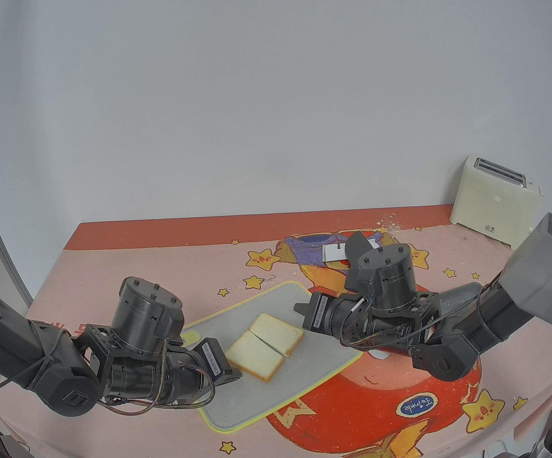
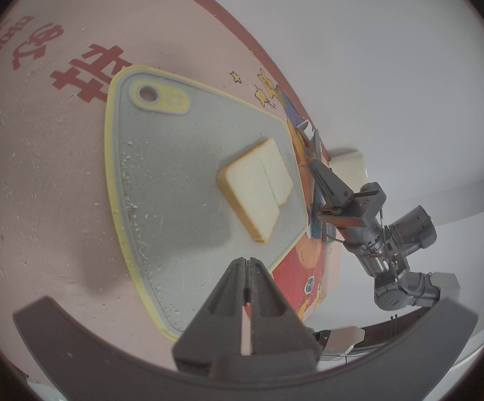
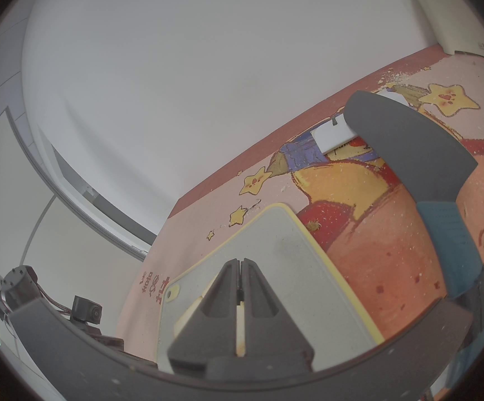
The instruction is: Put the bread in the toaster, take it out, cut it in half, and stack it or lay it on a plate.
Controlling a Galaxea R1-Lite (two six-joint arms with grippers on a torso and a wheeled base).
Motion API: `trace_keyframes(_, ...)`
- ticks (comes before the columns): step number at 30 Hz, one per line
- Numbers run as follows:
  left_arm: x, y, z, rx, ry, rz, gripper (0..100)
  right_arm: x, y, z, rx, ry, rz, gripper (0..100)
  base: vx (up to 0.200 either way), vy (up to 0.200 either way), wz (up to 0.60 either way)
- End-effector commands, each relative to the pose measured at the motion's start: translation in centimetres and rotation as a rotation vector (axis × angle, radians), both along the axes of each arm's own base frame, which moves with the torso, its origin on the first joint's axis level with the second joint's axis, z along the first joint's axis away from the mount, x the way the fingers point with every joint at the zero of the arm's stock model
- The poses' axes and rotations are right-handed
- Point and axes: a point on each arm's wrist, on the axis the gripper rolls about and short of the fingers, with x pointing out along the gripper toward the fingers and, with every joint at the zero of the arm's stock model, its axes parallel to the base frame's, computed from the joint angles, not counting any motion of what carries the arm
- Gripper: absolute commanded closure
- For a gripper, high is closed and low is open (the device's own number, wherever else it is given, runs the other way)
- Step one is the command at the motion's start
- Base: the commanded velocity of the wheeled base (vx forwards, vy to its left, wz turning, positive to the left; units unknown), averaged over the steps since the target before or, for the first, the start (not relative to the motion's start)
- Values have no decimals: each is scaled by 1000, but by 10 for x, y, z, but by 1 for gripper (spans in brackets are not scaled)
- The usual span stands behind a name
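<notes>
From the head we see the bread [image 1: 265, 346], already halved, on the cutting board [image 1: 327, 357], with the left claw [image 1: 234, 371] and right claw [image 1: 301, 310] on either side, likely poised to lift it. The left wrist shows its fingers together and empty. The right wrist shows the same, with the knife [image 3: 414, 146] set aside on the counter [image 3: 375, 263]

head looks down; low wrist views share the board [image 2: 169, 196].
</notes>
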Motion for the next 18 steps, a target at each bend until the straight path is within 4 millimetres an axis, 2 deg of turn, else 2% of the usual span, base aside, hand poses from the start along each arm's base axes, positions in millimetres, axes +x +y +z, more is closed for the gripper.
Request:
trace_keyframes(1,2,-1,-5,10,14,4,100,1,3,3,10,-10,1,100,0,0,0)
trace_keyframes(8,3,0,-6,17,20,7,100,15,8,-11,-41,11,-67,100,0,0,0)
trace_keyframes(18,0,3,-5,20,20,11,100,15,14,-22,-49,24,-58,100,0,0,0)
